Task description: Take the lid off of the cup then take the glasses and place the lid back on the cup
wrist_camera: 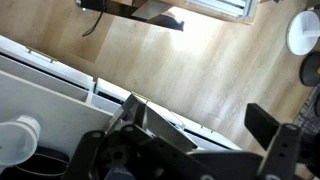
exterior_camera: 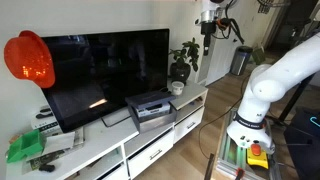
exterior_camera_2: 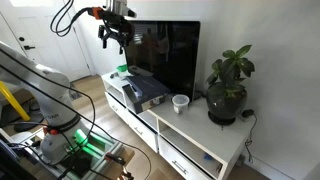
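The small whitish cup (exterior_camera: pixel 176 88) stands on the white TV cabinet (exterior_camera: pixel 110 150) between the grey box-shaped device (exterior_camera: pixel 150 108) and the dark potted plant (exterior_camera: pixel 183 62). The cup (exterior_camera_2: pixel 180 103) shows in both exterior views; it is too small to tell if a lid sits on it. No glasses are visible. My gripper (exterior_camera: pixel 208 27) hangs high in the air, far above the cabinet, also in an exterior view (exterior_camera_2: pixel 113 32). In the wrist view its jaws (wrist_camera: pixel 200 125) are wide apart and empty over the wood floor.
A large black TV (exterior_camera_2: pixel 165 55) stands on the cabinet behind the device (exterior_camera_2: pixel 140 92) and beside the plant (exterior_camera_2: pixel 228 85). A red-orange object (exterior_camera: pixel 28 58) hangs at the far end. Green items (exterior_camera: pixel 25 148) lie on the cabinet. A white round thing (wrist_camera: pixel 303 32) shows in the wrist view.
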